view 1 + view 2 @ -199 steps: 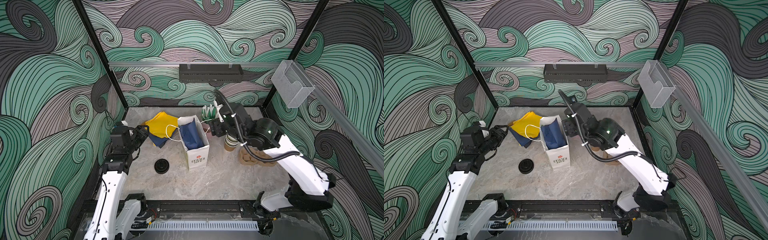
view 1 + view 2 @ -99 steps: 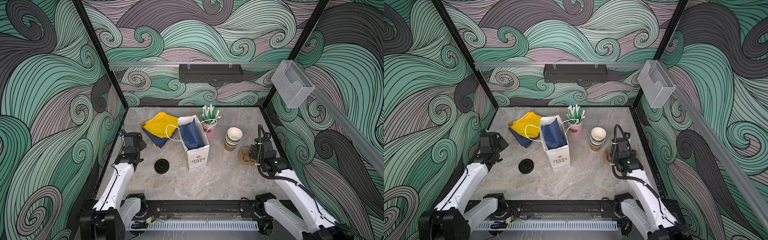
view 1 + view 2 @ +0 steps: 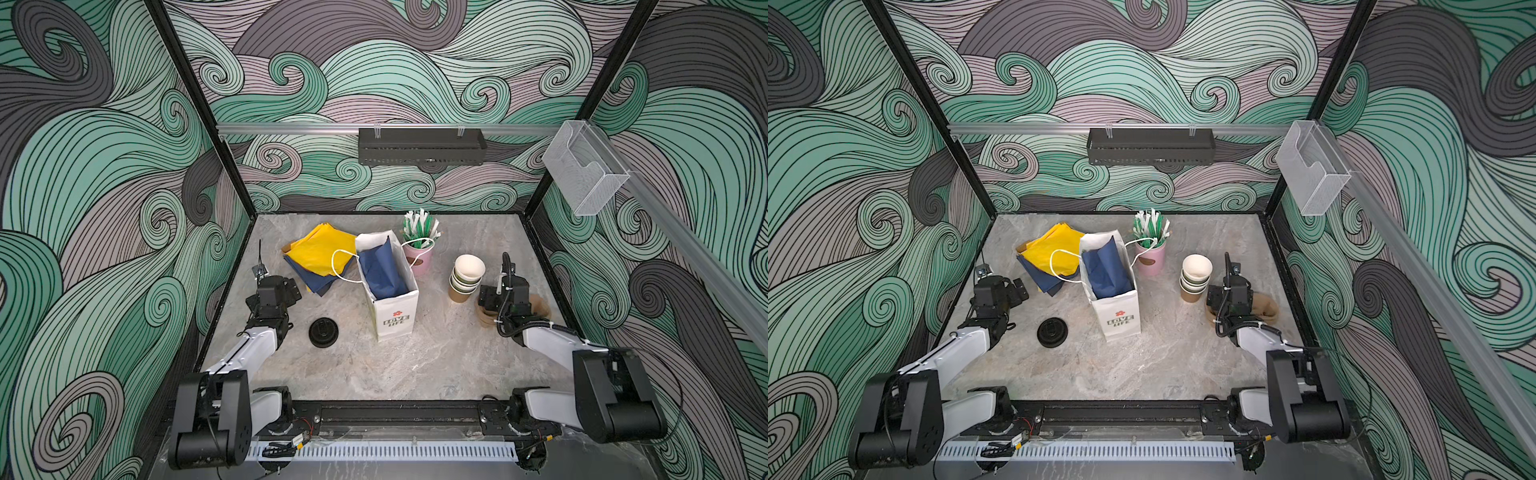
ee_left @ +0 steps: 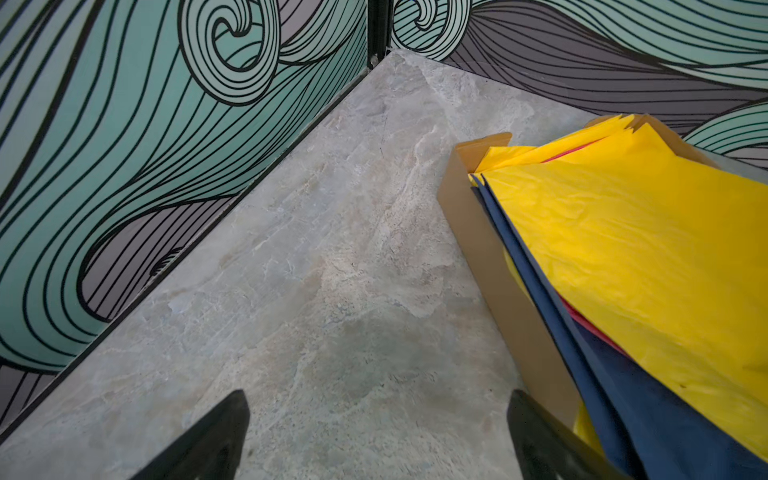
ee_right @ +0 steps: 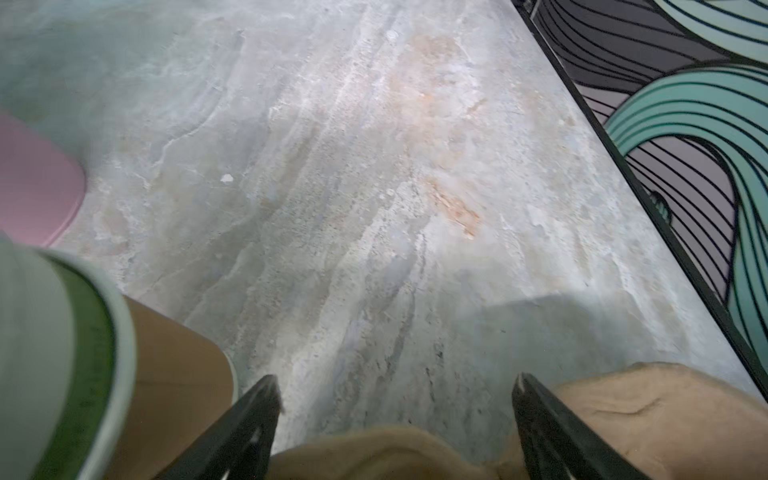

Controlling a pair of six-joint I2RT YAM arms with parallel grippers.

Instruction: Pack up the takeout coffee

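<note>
- Left wrist view: left gripper has its jaws wide apart with nothing between them. It hangs over bare worktop, beside the tissue box.
- Right wrist view: right gripper also has its jaws wide and empty. It sits low over what looks like a brown pulp carrier, with the cup stack just beside it.
- Lidded cups: none visible in any view. They may be inside the bag behind the blue tissue, but the bag's depth is hidden, so I cannot tell.
- In both top views the bag stands upright mid-worktop with its mouth open and a string handle drooping on each side.
- Black lid lies loose on the worktop between the left arm and the bag, touching neither.
- Handling, judged: the paper cups are light and thin-walled, so they dent under a hard squeeze. A pressed-on lid may pop if pinched at the rim.
- Hold: mid-wall, below the lid, closing gently and keeping the cup upright. Whether they are filled cannot be told.
- Risk: the thin paper bag tips if nudged, so brace it while lowering a cup in.
</note>
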